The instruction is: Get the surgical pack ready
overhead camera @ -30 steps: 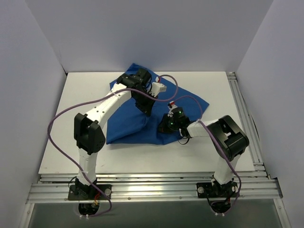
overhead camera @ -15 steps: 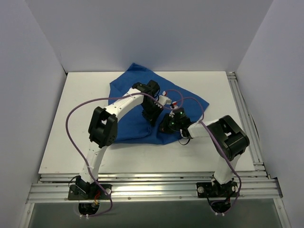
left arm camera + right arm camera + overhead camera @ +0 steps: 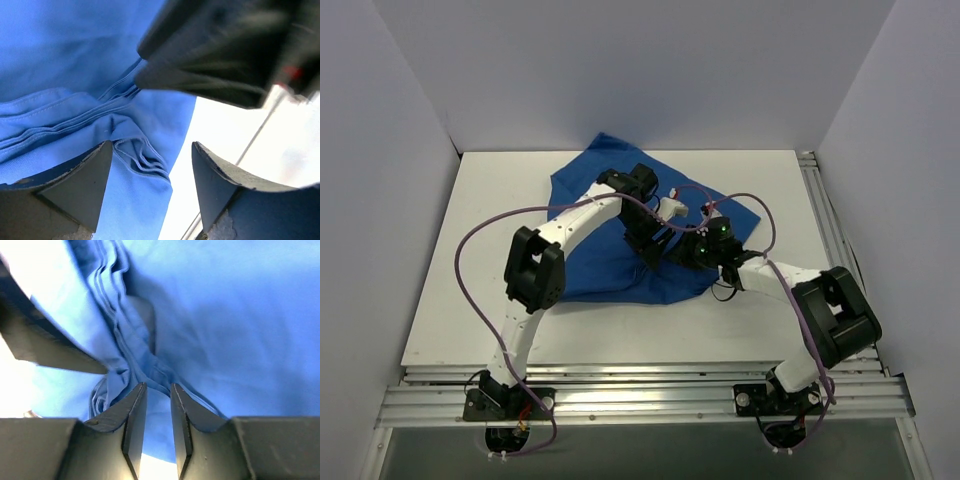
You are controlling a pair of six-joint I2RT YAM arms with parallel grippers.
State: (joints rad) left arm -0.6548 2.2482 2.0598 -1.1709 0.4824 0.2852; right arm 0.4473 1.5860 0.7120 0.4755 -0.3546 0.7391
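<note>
The surgical pack shows only as a royal-blue cloth drape (image 3: 590,265), folded over into a rough parcel in the middle of the table. Whatever it wraps is hidden. My left gripper (image 3: 651,250) hangs over its near-right edge. In the left wrist view this gripper (image 3: 152,150) stands wide open above a bunched hem of the drape (image 3: 60,60), gripping nothing. My right gripper (image 3: 680,252) sits close beside it, almost touching. In its wrist view the right gripper (image 3: 159,390) has a narrow gap with nothing in it, tips over the creased drape (image 3: 240,315).
White table (image 3: 470,300) with white walls on three sides. An aluminium rail (image 3: 823,215) runs along the right edge and a frame bar (image 3: 640,397) along the front. Purple cables (image 3: 480,232) loop off both arms. The two wrists crowd each other.
The left arm came down, moved slightly from the middle of the drape toward its near-right edge and opened wide. The right gripper parted slightly and its elbow shifted right. The drape's fold lies released.
</note>
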